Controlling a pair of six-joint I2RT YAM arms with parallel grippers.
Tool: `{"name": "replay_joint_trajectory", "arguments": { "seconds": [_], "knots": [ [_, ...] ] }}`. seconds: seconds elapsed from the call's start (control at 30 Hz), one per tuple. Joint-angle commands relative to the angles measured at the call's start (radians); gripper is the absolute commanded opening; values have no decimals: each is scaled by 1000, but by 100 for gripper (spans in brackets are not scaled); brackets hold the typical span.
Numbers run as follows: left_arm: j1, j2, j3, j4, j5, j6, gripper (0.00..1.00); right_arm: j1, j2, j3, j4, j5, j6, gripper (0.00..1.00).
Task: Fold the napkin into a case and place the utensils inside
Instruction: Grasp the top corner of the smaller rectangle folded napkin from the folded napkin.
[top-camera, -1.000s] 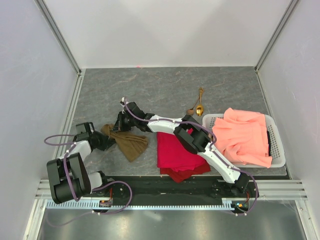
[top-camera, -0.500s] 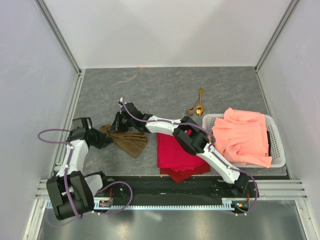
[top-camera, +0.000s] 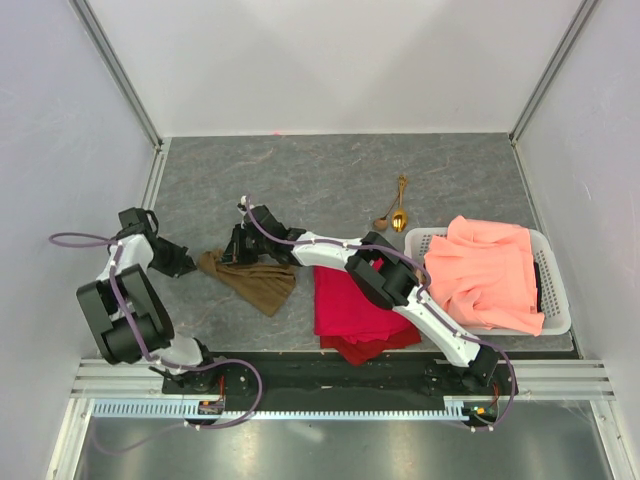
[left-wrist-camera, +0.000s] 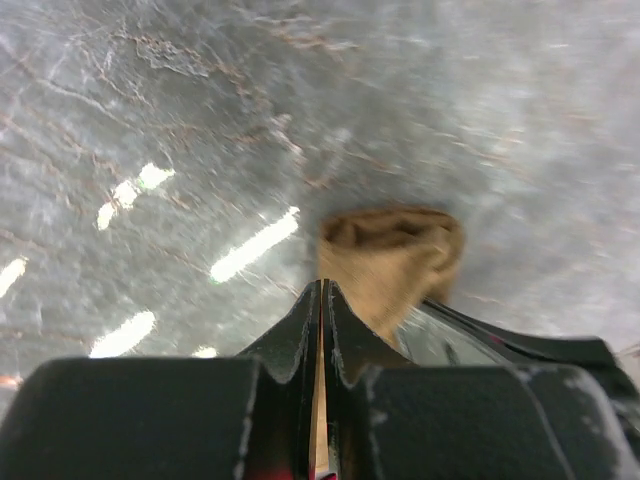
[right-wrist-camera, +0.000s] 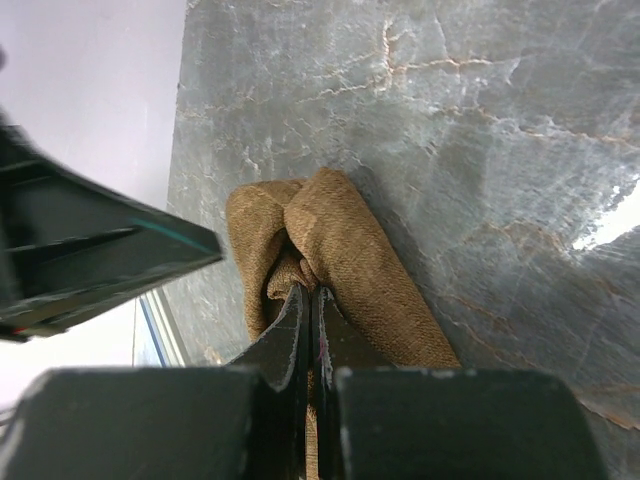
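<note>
Progress looked slight, judging by how things lay. The basket, right of the red cloth, was heaped with a salmon cloth and had no part in the job. The napkin lay just left of the red cloth, bunched into a crumpled wedge with rolled folds at the end farthest from that cloth. It was not laid flat and no case could be seen, so the folding was barely begun at best. The right gripper, reaching past the red cloth's far-left corner, was clenched on a ridge of the napkin, and the wrist view showed fabric puckered around its tips. The left gripper sat farther left of the red cloth than the napkin did, just off the napkin's rolled end. Its fingers were pressed together, and the fabric showed ahead of the tips, not between them, so it seemed to grasp nothing. The utensils lay side by side on the table beyond the red cloth, toward the back and slightly right, well apart from the napkin. What was left, by my reckoning, was to spread the napkin, fold the case, then fetch both utensils and slide them in.
</note>
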Motion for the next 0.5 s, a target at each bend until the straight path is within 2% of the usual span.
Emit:
{"name": "replay_joint_trajectory", "arguments": {
  "seconds": [0.0,0.47],
  "knots": [
    [2,70,35,19,7,83,8,4,-26,-13,15,7,-20,0],
    [-49,96,-129,140,102,46,7,44,12,91,-47,23,-42,0]
  ]
}}
